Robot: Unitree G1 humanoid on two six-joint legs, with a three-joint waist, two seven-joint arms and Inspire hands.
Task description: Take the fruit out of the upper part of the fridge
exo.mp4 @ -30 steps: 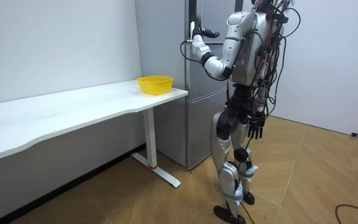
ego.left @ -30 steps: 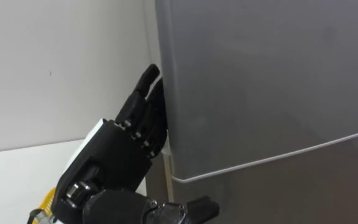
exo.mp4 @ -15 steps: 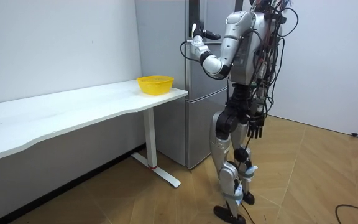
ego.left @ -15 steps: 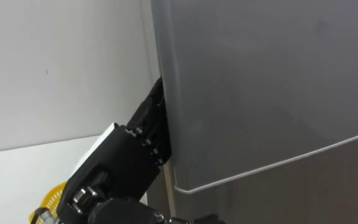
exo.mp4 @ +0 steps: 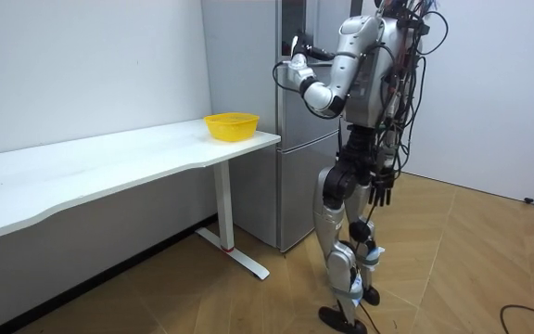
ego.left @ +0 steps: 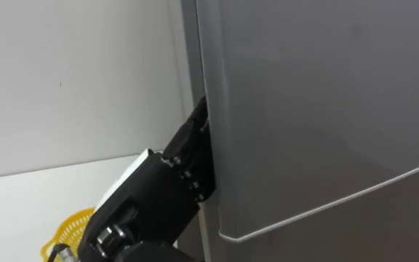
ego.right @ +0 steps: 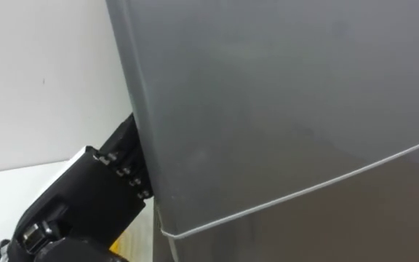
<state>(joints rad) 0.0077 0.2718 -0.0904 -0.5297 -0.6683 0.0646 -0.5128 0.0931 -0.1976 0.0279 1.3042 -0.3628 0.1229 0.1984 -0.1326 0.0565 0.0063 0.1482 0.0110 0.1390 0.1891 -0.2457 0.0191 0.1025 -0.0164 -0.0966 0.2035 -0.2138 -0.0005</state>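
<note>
Grip of the left hand (ego.left: 155,200) was open, as it sat tucked behind the edge of the upper fridge door (ego.left: 318,109), likely to pull it open and reach whatever was inside, unseen.

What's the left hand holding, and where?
Nothing: the left hand reaches behind the left edge of the upper door, and its grip is open there. The right hand hangs by the robot's side.

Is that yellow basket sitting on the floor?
No, the basket sits on the white table, at its end beside the fridge.
</note>
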